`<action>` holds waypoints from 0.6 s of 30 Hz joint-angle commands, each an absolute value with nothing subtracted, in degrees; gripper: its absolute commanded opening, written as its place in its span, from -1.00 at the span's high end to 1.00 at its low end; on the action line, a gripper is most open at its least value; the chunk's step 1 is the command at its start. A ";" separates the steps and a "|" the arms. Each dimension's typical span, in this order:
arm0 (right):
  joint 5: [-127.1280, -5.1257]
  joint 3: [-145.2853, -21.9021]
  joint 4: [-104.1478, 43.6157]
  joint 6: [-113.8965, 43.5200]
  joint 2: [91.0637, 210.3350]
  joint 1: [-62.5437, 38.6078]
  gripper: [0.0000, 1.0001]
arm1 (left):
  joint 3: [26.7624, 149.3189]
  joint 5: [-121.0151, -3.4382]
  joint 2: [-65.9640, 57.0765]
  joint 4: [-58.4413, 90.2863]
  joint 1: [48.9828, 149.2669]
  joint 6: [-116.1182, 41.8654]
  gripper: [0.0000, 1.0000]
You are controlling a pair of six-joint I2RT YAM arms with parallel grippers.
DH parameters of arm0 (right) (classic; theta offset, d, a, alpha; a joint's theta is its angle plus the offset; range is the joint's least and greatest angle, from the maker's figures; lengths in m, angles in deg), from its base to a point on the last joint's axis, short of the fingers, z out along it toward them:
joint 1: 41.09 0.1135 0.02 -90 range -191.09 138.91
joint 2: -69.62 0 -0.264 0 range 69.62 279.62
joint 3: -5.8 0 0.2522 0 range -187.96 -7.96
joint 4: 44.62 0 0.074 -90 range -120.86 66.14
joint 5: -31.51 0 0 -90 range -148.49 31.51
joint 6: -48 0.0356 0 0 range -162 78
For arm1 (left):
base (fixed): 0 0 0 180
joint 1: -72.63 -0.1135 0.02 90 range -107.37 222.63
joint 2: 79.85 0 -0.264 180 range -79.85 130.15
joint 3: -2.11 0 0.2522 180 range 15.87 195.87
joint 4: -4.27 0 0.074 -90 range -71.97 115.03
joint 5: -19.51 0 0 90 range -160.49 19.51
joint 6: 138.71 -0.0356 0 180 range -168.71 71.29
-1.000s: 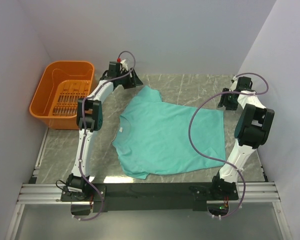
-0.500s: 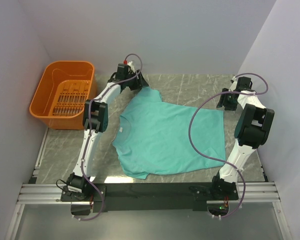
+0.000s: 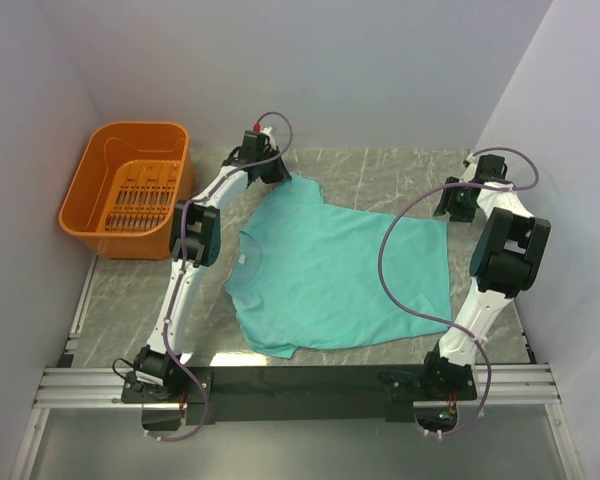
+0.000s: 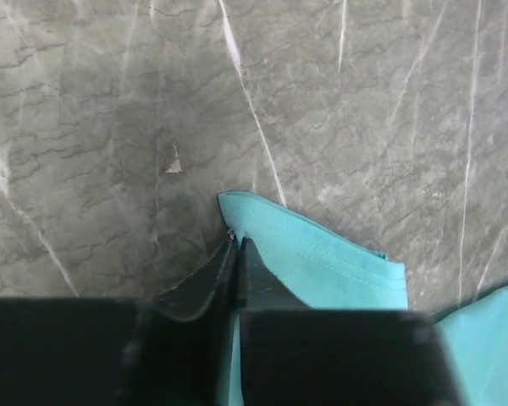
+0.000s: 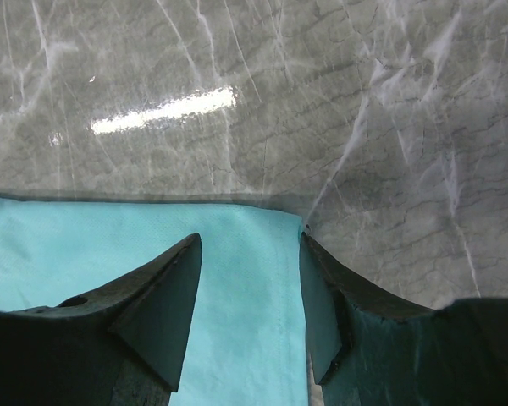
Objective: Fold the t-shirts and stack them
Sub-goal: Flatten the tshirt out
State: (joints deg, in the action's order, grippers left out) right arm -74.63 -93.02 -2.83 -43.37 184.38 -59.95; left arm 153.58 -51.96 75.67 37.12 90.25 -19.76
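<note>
Now, left jaws pinching t-shirt [image 3: 340, 270] sleeve, right jaws over corner.

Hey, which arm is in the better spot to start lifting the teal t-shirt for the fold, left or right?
Left. The left end effector looks closed on the sleeve edge of the t-shirt, so it could lift now. The right end effector hangs open over the far right corner, gripping nothing.

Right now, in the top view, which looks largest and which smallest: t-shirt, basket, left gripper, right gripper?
1. t-shirt
2. basket
3. left gripper and right gripper: these look about alike, so I do not rank them.
</note>
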 commanded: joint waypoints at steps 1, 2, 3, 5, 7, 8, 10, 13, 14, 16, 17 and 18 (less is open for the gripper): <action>-74.83 -92.69 -3.18 -44.11 183.08 -60.34 -0.14 | 151.67 -53.70 70.80 37.10 89.42 -22.07 0.99; -74.75 -92.60 -3.18 -44.37 182.91 -60.43 -0.14 | 149.75 -53.35 70.10 36.75 88.80 -22.16 0.99; -74.66 -92.60 -3.18 -44.64 182.91 -60.43 -0.14 | 148.60 -53.26 68.61 36.49 88.54 -22.42 0.99; -75.09 -92.77 -3.18 -45.16 182.91 -60.61 -0.14 | 144.56 -52.82 66.85 34.83 87.57 -22.78 0.99; -75.45 -93.65 -2.74 -45.52 183.52 -60.69 -0.15 | 140.44 -52.03 64.30 33.33 87.13 -23.31 0.99; -75.62 -94.17 -2.65 -46.04 183.87 -60.78 -0.15 | 139.72 -51.68 63.68 32.80 86.78 -23.57 0.99; -75.71 -95.32 -1.95 -46.22 185.54 -60.78 -0.15 | 139.10 -50.63 63.06 32.44 86.43 -23.75 0.99; -75.10 -98.39 -0.28 -46.22 188.35 -60.70 -0.15 | 139.80 -49.84 63.50 32.62 86.25 -23.83 0.99; -74.92 -99.36 -0.10 -46.05 188.79 -60.69 -0.14 | 140.06 -49.75 63.50 32.62 86.25 -23.83 0.99; -75.62 -100.93 0.07 -46.13 190.20 -60.69 -0.14 | 140.15 -49.22 63.67 32.62 86.16 -23.75 0.99; -76.06 -102.08 0.69 -46.05 191.68 -60.61 -0.14 | 140.06 -48.96 63.76 32.53 86.07 -23.66 0.99; -76.76 -103.31 1.91 -45.87 192.66 -60.61 -0.14 | 140.15 -48.87 63.76 32.44 86.07 -23.48 0.99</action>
State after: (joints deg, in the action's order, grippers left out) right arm -75.20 -99.03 -0.62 -45.51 190.26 -60.32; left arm 139.79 -50.85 67.24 34.76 85.64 -22.53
